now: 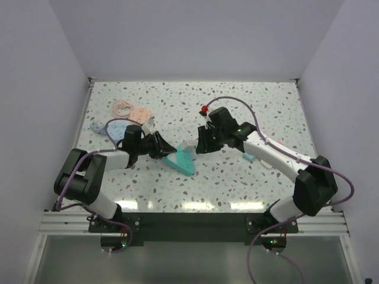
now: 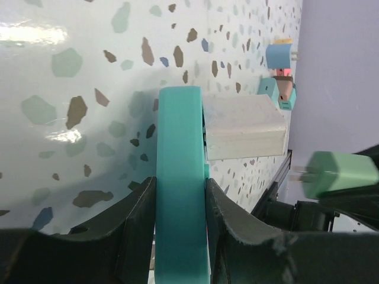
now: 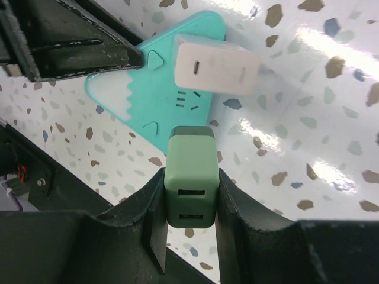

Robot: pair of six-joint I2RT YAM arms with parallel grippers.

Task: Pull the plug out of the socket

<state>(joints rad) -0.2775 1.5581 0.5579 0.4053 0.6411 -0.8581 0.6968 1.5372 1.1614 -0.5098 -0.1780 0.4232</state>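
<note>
Right gripper point(image 3: 189, 184) clamps green plug point(image 3: 189, 168), likely light and rigid, by its sides, just off the socket point(image 3: 127, 103); left gripper point(image 2: 179, 198) pinches that socket's edge.

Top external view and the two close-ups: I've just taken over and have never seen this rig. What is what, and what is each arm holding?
The top external view looks down from above and behind two robot arms bolted at the table's near edge. Each arm ends in a two-finger pincer. The other two pictures come from cameras on the wrists, looking out along the fingers.

The left pincer is shut on the teal triangular plastic socket block, seen edge-on in the left wrist view. The right pincer is shut on the pale green square plug, whose prongs are clear of the block. A white square adapter sits plugged into the block.

On the speckled table, some small pink and blue pieces lie at the far left.
</note>
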